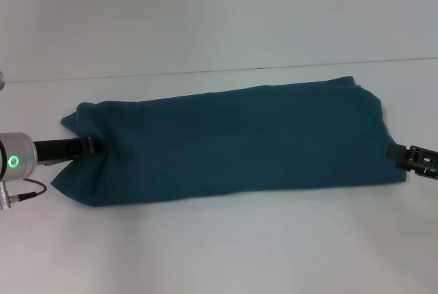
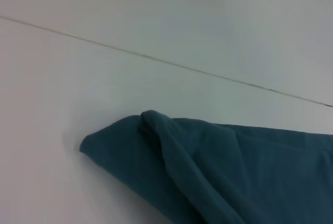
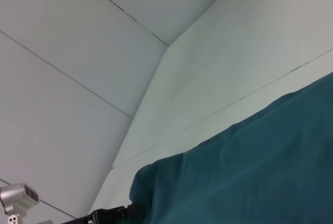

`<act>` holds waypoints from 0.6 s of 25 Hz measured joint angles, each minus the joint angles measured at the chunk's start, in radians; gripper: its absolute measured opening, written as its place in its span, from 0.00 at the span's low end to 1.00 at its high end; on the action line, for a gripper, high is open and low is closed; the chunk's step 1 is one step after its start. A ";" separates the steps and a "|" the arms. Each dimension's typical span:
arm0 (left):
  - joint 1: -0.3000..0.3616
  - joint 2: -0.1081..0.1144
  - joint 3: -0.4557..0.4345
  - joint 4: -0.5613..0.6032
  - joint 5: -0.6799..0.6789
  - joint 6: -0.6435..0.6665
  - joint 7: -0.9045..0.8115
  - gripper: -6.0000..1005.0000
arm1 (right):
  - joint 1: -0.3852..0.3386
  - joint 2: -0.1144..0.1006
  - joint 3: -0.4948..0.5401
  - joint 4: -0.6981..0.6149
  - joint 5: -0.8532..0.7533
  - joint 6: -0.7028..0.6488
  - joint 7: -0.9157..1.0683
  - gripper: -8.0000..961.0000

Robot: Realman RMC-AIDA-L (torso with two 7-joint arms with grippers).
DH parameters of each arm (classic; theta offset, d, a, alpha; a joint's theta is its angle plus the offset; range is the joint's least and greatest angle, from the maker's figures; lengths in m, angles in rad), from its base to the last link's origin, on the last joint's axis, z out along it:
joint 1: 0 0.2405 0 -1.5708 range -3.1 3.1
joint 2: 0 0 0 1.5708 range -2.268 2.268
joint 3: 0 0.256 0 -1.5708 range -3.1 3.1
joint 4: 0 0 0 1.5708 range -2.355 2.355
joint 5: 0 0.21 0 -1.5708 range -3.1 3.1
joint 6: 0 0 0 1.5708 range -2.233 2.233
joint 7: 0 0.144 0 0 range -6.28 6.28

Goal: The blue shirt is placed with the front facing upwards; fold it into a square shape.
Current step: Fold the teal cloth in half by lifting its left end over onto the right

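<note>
Although the task calls for a square, the blue shirt (image 1: pixel 233 143) lies as a long folded band running left to right across the middle of the white table (image 1: pixel 219 253), plain teal side up with no print or collar showing. Its left end is bunched into a pinched notch, where the left pincer (image 1: pixel 92 145) reaches in at the cloth's edge; whether its fingers are clamped on the fabric cannot be told. At the right end, the right pincer (image 1: pixel 397 154) is by the shirt's edge, and its grip likewise cannot be told. Both arms sit at opposite short ends, probably so one end can be carried over the other to shorten the band. A thin seam line (image 1: pixel 219 70) crosses the table beyond the shirt. Nothing else appears to block a fold.
</note>
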 joint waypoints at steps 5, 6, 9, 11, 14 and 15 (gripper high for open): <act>0.000 0.000 0.000 0.005 0.001 -0.002 0.005 0.21 | 0.000 0.000 0.000 0.000 0.000 0.000 0.001 0.95; 0.000 0.000 0.000 0.006 0.001 -0.001 0.006 0.19 | 0.000 0.000 0.000 0.000 0.000 -0.001 0.001 0.95; 0.003 -0.001 -0.001 0.009 0.000 0.002 0.008 0.12 | 0.000 0.000 0.000 0.000 0.000 -0.001 0.001 0.95; 0.007 -0.001 -0.001 0.015 -0.002 0.005 0.009 0.08 | -0.001 0.000 0.000 0.000 0.000 -0.001 0.002 0.95; 0.019 0.001 -0.008 0.031 -0.005 0.008 0.002 0.04 | -0.002 0.000 0.000 0.000 0.000 -0.001 0.002 0.95; 0.023 0.005 -0.010 0.036 -0.005 0.008 -0.006 0.04 | -0.003 0.000 0.001 0.000 0.000 -0.001 0.003 0.95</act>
